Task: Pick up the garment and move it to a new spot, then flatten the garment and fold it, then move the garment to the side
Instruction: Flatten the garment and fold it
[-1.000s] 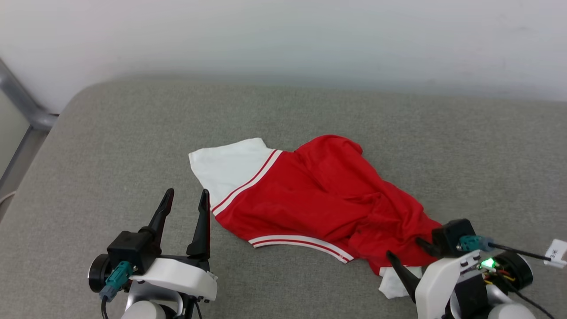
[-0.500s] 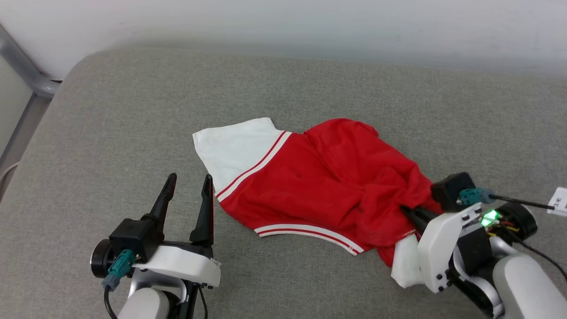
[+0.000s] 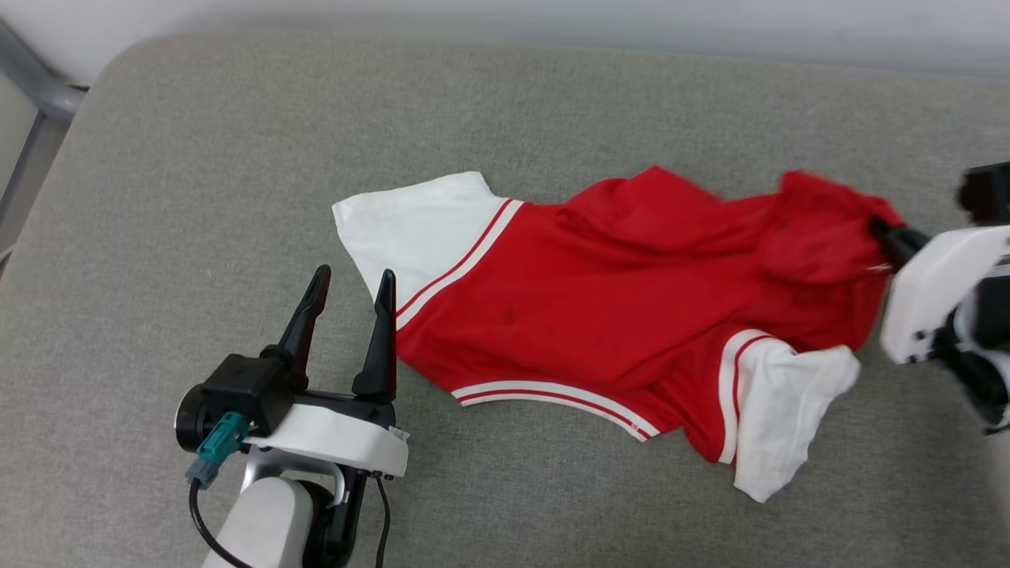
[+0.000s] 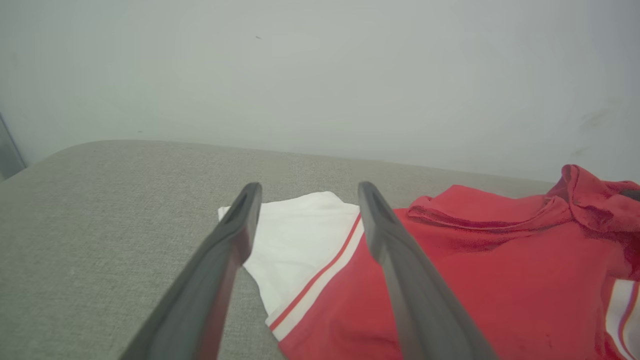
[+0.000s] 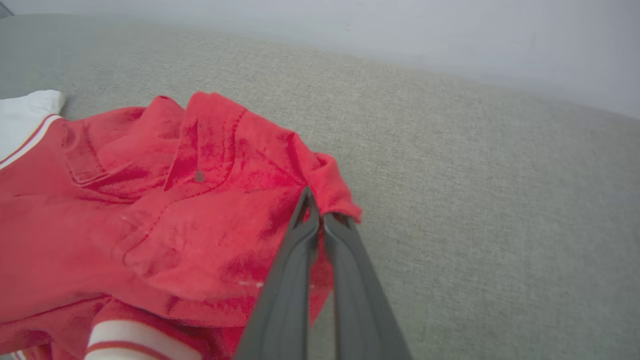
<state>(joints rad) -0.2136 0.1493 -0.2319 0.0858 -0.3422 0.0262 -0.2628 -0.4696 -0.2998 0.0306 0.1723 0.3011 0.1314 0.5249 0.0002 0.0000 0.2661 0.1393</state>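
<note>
The garment (image 3: 600, 308), a red shirt with white sleeves and striped trim, lies stretched across the grey cushion (image 3: 197, 158). My right gripper (image 3: 882, 230) is shut on its red right-hand edge, and the fabric bunches up around the fingertips. In the right wrist view the closed gripper (image 5: 316, 220) pinches a fold of the garment (image 5: 200, 200). My left gripper (image 3: 353, 282) stands open just left of the garment's striped seam, clear of the cloth. Through the left wrist view the open gripper (image 4: 305, 192) frames the white sleeve (image 4: 295, 235).
A pale wall (image 3: 552, 20) runs behind the cushion's far edge. A grey metal frame (image 3: 31, 95) sits at the cushion's rounded left corner. Bare cushion lies to the left and in front of the garment.
My right gripper shut on the garment's near-right edge and pulled it right and away, stretching the shirt out and uncovering a second white sleeve. The head camera tilted down. The left gripper moved only a little.
</note>
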